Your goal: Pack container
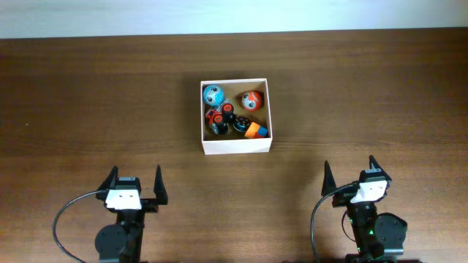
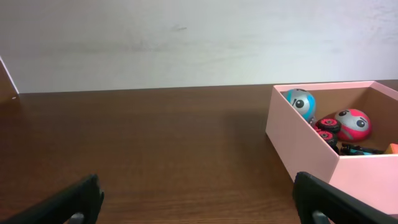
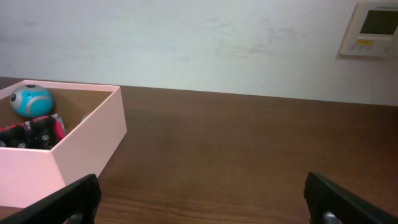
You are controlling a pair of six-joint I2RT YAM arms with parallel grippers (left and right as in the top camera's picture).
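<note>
Held still above the near edge of the table (image 1: 88,88), the left gripper (image 1: 135,181) and right gripper (image 1: 349,177) are spread wide and empty. Well ahead, between them, sits the container (image 1: 235,146), holding a blue ball (image 1: 213,94), red ball (image 1: 251,100), toy car (image 1: 219,117) and orange piece (image 1: 256,131). No loose toys show, so packing looks finished.

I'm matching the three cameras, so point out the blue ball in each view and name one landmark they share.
Overhead: blue ball in the box's far left corner, just above picture centre.
Left wrist: blue ball right of centre, in the box's far corner.
Right wrist: blue ball far left, peeking over the box wall.
Shared landmark: the box, visible in all three.
</note>
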